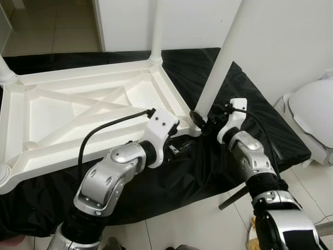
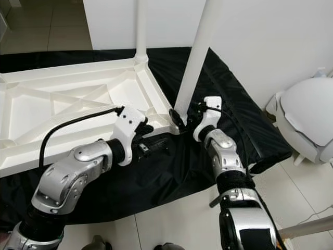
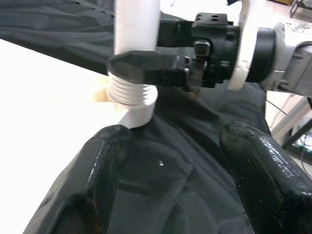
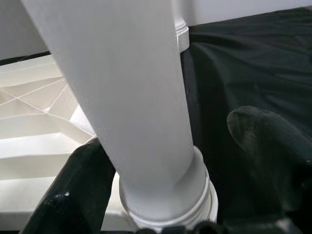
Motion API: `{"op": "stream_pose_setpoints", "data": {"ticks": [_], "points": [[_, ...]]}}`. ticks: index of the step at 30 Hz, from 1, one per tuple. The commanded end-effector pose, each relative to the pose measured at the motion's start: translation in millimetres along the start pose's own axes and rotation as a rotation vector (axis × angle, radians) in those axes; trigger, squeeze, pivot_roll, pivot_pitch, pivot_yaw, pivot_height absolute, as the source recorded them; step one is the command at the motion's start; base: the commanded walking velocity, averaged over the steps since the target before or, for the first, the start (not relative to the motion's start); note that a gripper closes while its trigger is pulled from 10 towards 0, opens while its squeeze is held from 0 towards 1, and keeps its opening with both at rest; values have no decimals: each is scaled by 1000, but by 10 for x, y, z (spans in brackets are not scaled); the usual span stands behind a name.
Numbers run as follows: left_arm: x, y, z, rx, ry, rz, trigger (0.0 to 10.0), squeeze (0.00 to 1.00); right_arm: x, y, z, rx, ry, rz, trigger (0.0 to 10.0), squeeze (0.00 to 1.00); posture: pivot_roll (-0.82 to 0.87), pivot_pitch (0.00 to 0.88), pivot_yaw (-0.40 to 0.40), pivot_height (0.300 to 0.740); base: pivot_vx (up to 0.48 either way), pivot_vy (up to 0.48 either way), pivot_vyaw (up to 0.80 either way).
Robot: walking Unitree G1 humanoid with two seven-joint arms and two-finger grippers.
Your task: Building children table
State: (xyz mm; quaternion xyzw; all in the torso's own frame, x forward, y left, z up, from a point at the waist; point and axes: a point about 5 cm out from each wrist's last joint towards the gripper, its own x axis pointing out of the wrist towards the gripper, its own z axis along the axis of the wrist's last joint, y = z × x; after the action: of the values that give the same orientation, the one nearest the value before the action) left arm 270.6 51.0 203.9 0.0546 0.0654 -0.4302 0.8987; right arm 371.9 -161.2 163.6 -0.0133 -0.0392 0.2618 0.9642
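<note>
The white table top [image 1: 78, 112] lies upside down on a black cloth [image 1: 208, 172]. A white leg [image 1: 221, 62] stands tilted at its near right corner, its threaded end [image 3: 131, 92] partly showing above the socket. My right gripper [image 1: 200, 119] is open around the leg's base, one finger [image 4: 73, 185] on each side. My left gripper [image 1: 182, 146] hovers low over the cloth just short of that corner, open, with nothing between its fingers [image 3: 107, 161].
Another leg [image 1: 156, 31] stands upright at the far corner, and one more [image 1: 4, 70] at the far left. A white rounded object [image 1: 312, 120] sits on the tile floor to the right. A white wall rises close behind the cloth.
</note>
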Motion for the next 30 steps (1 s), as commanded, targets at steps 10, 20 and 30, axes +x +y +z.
{"op": "stream_pose_setpoints", "data": {"ticks": [10,20,30], "points": [[-1,38,10,15,6,84,10000,0,35,-63,83,-12,18,132,10000,0,24,68,-61,740,0,0,0],[4,23,24,21,3,72,10000,0,106,-73,116,-58,65,193,2392,0,37,69,-62,740,0,0,0],[-12,27,35,21,0,75,10000,0,93,-134,98,-57,112,192,0,0,37,73,-64,740,0,0,0]]}}
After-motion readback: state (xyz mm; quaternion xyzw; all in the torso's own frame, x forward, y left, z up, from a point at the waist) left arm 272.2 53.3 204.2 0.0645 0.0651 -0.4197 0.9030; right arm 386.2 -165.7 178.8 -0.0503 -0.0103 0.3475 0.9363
